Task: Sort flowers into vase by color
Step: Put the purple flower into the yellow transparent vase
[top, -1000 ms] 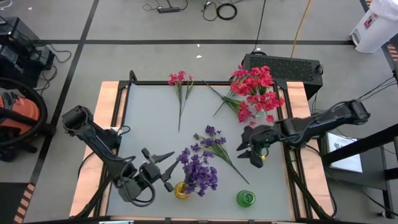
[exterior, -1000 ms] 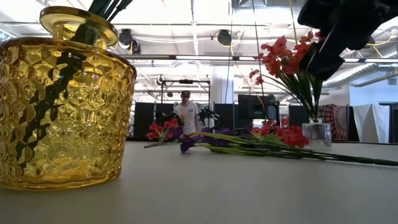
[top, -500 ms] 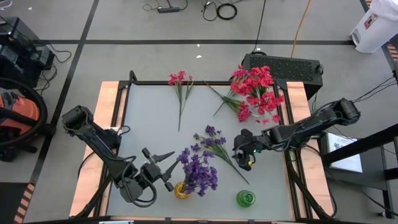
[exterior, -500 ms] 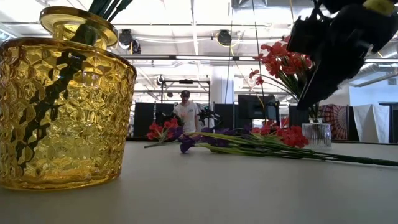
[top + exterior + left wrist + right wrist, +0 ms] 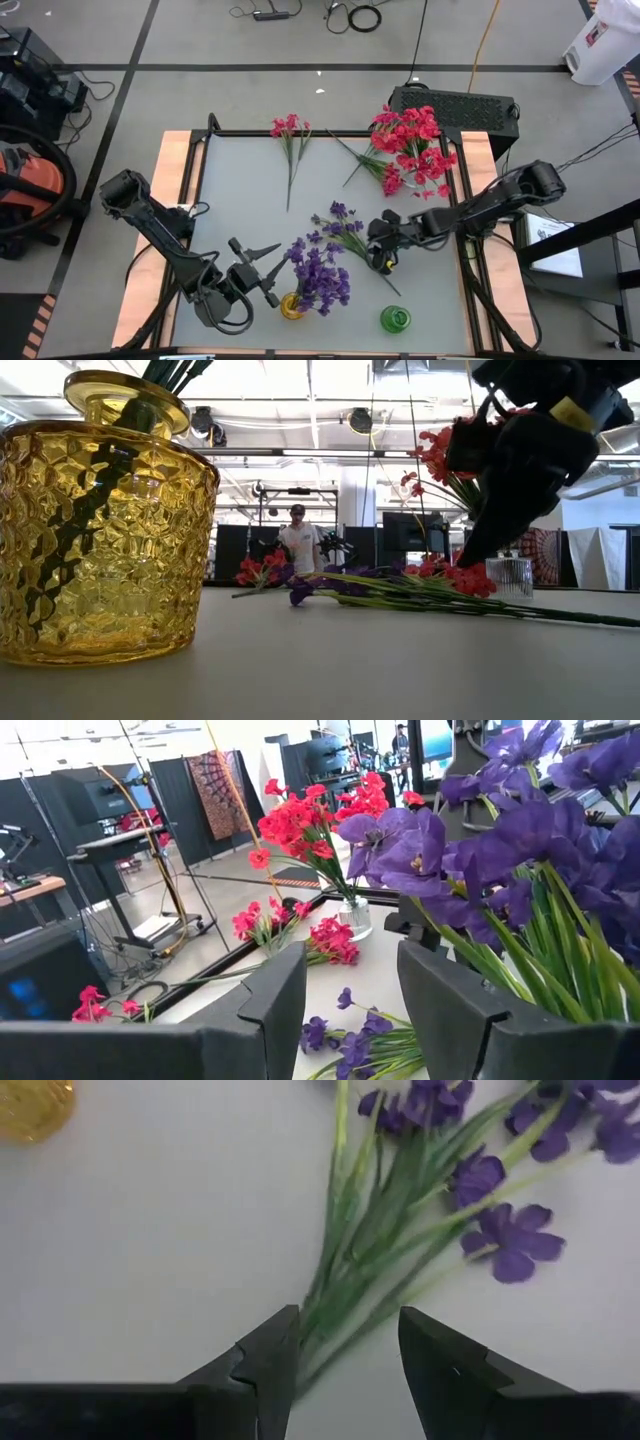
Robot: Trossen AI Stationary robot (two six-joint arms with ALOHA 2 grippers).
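Purple flowers (image 5: 320, 278) fill the yellow vase (image 5: 291, 306) at lower centre; the right gripper (image 5: 384, 258), spread, straddles another purple sprig (image 5: 400, 1200).

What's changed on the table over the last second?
The right hand has shifted slightly toward the middle and come down over the stems of the loose purple sprig, open and straddling them, nothing gripped yet. The left hand stayed open beside the yellow vase of purple flowers. The red flowers and green vase are unmoved.
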